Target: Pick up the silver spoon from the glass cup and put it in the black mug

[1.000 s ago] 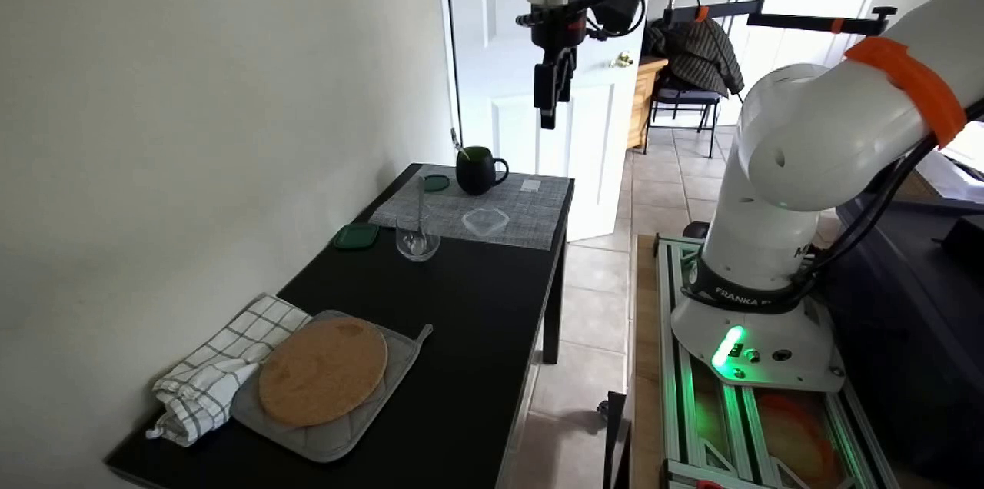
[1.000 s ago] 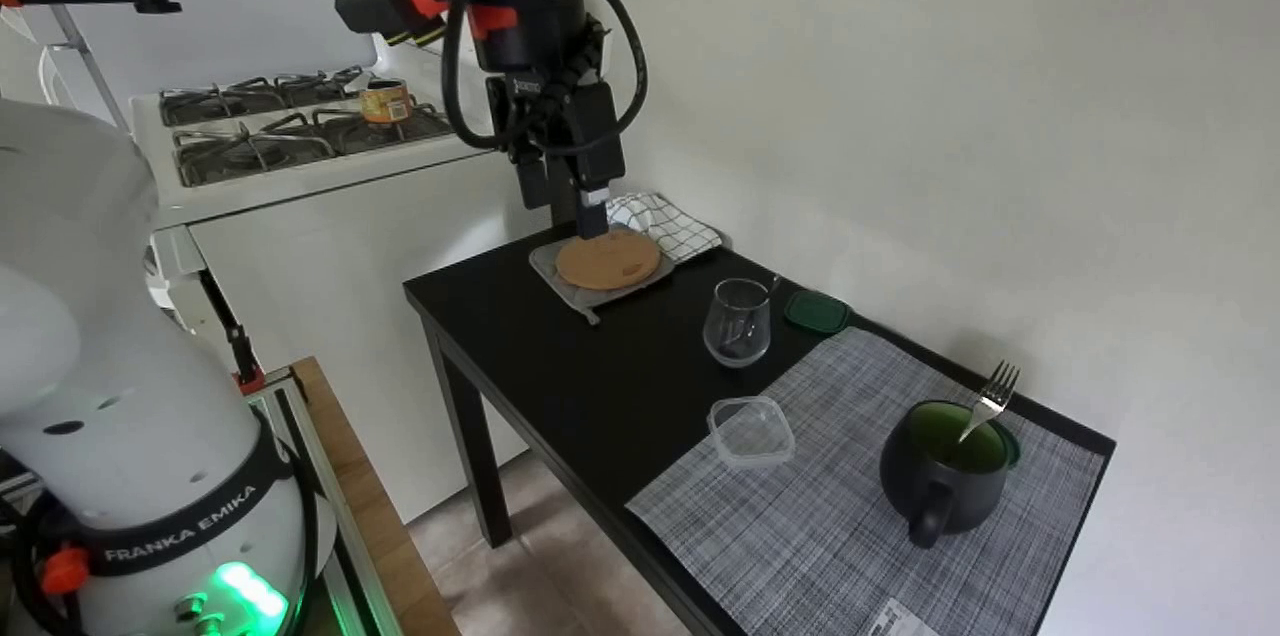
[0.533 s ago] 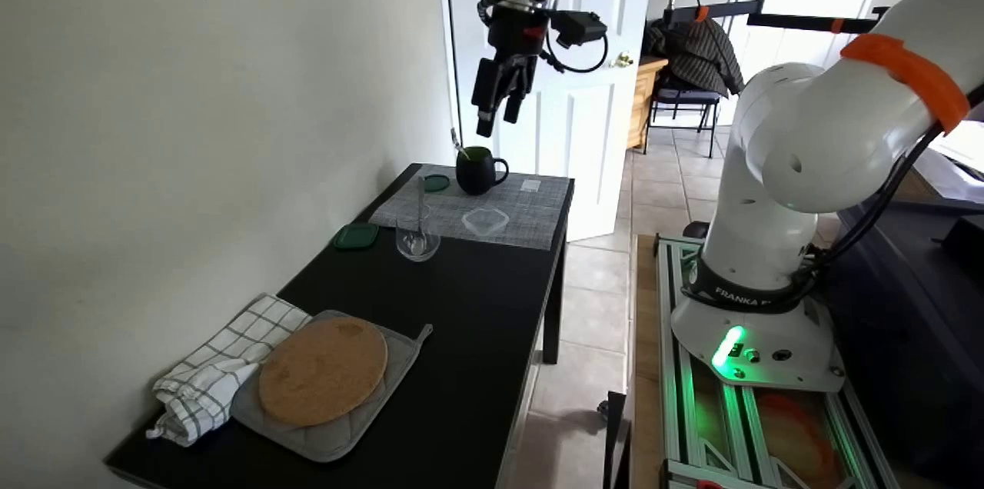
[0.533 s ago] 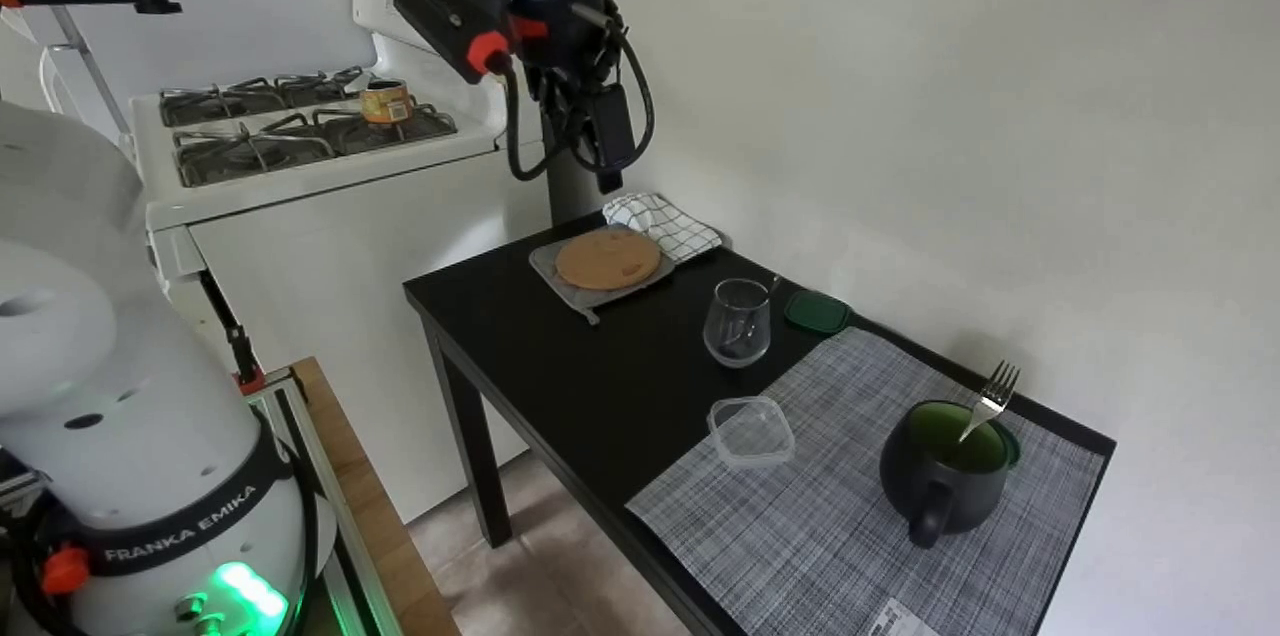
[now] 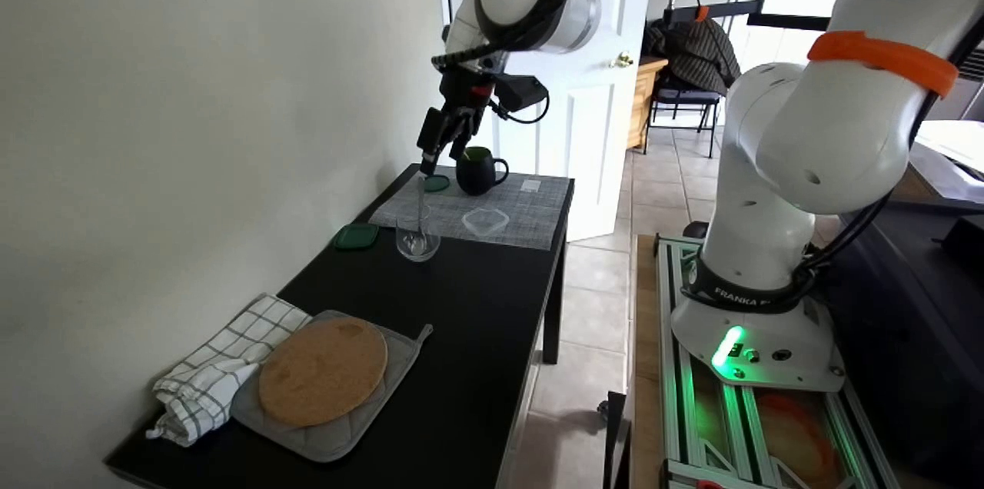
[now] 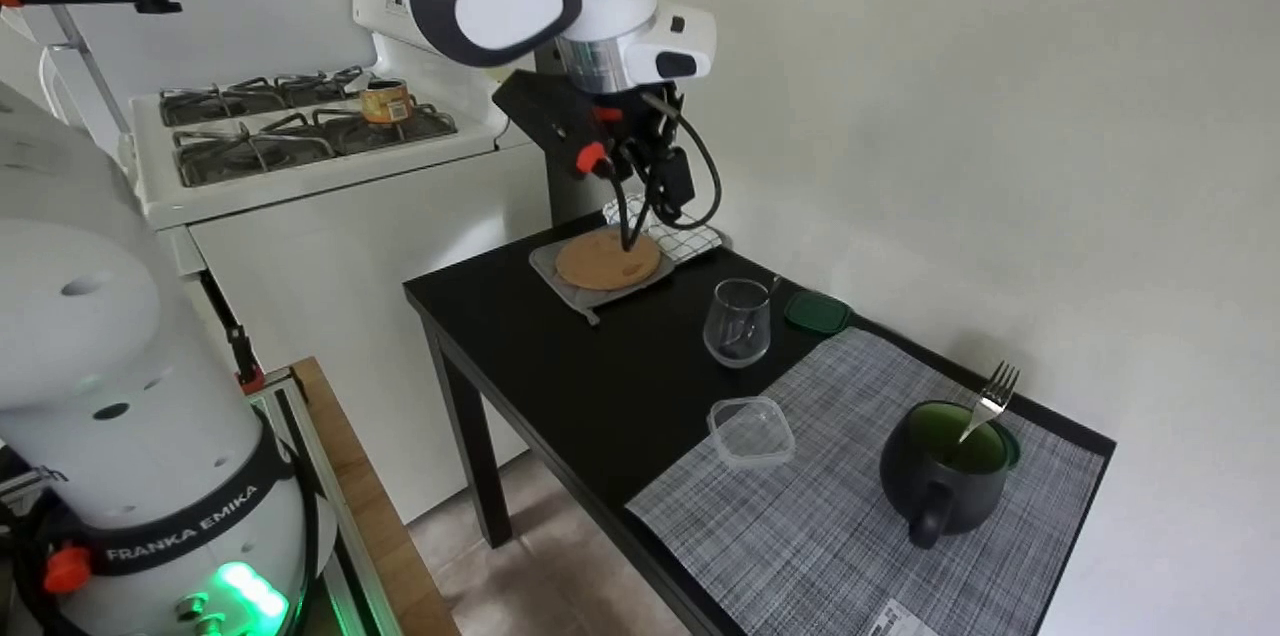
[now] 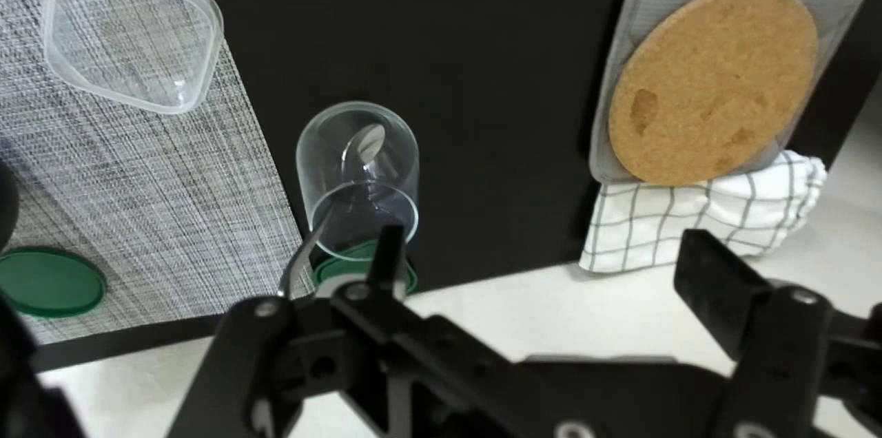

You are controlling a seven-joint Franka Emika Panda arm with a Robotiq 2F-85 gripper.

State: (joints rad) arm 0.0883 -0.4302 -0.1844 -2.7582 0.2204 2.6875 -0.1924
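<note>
Gripper [image 7: 544, 240] released, operator, fingers spread well apart in your wrist view, and you have it tilted above the worktop [image 5: 461, 366]. Eyes on the silver spoon [image 7: 371, 143]: there it is, inside the glass cup [image 6: 720, 321], bowl down at the bottom, handle slanting up past the rim. From the wrist you see that handle running outside the gap between your fingers, off to the side of one of them. In an exterior view a fingertip shows right by the handle's top, but you can't judge depth from that angle, so whether the two touch you cannot tell. The cup stands upright on the worktop, just beside the grey placemat [image 6: 780, 516]. And over on that placemat, well apart from the cup, your black mug [image 6: 935, 496], upright, green inside, a fork [image 6: 995, 391] tilted in it, tines up. A round green lid [image 5: 437, 183] lies just by the mug; a clear plastic container [image 6: 752, 434] sits at the placemat's edge; a square green lid [image 6: 817, 313] lies near the cup, by the wall [image 6: 950, 116]. Look along the worktop and you find a cork trivet [image 5: 323, 370] on a grey pot holder [image 5: 323, 444], a checked cloth [image 5: 231, 366] bunched against it. Beyond, in an exterior view, a white stove [image 6: 380, 296] carries an orange tin [image 6: 386, 103].
</note>
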